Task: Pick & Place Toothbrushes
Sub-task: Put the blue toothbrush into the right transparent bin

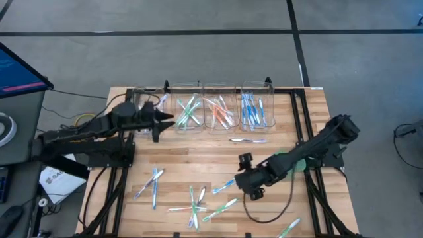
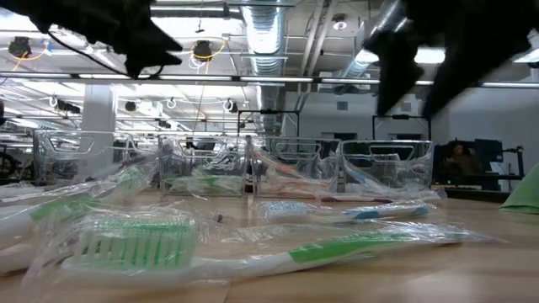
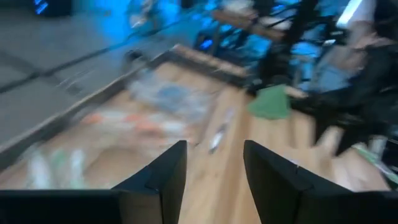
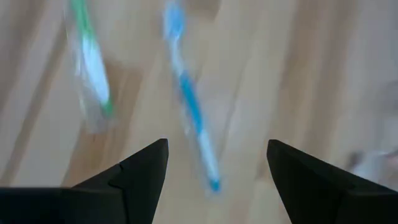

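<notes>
Right arm reached in from the desk's (image 1: 198, 158) right edge, stretched low toward the near middle. Right claw (image 1: 246, 185) was released, jaws wide, nothing between them, poised over a blue toothbrush (image 4: 193, 118) lying loose on the wood; a green toothbrush (image 4: 90, 74) lay just beside it. Both were blurred in the right wrist view.

More loose toothbrushes (image 1: 195, 205) were scattered over the near half of the desk: a blue pair at near left, a mixed-colour cluster at near middle, one at the near right corner partly cut off by the frame edge. In the low view a wrapped green one (image 2: 202, 248) filled the foreground.

Left arm extended from the left side toward the far row. Left claw (image 1: 162, 122) was released, empty, hovering beside the bins (image 1: 201, 106). One toothbrush (image 1: 248, 139) lay alone just in front of the bins.

Bins along the far edge held sorted toothbrushes: green, orange, blue. The leftmost bin was partly hidden behind the left claw; its contents hard to make out. Left wrist view too smeared for detail.
</notes>
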You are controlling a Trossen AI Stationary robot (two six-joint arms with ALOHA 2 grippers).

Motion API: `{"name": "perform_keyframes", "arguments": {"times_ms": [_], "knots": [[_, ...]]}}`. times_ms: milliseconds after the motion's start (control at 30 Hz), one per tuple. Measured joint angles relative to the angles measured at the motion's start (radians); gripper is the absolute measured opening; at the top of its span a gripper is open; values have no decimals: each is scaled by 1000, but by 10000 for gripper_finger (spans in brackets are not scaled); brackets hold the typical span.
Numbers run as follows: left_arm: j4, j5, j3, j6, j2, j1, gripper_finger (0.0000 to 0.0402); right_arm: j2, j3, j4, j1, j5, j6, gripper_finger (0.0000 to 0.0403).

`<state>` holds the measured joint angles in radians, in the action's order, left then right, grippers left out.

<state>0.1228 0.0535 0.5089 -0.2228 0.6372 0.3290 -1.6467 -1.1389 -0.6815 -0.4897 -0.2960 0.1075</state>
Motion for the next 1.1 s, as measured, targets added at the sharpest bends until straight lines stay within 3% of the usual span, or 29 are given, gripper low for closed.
{"name": "perform_keyframes", "arguments": {"times_ms": [300,833,1100], "knots": [[-233,-3,-76,38,98,-165,152,-137,5,70,84,221,0,270],[-378,-4,-95,114,279,-356,154,-273,-1,161,85,128,-2,270],[-436,-4,-96,136,371,-454,153,-327,-17,149,129,215,163,256]]}}
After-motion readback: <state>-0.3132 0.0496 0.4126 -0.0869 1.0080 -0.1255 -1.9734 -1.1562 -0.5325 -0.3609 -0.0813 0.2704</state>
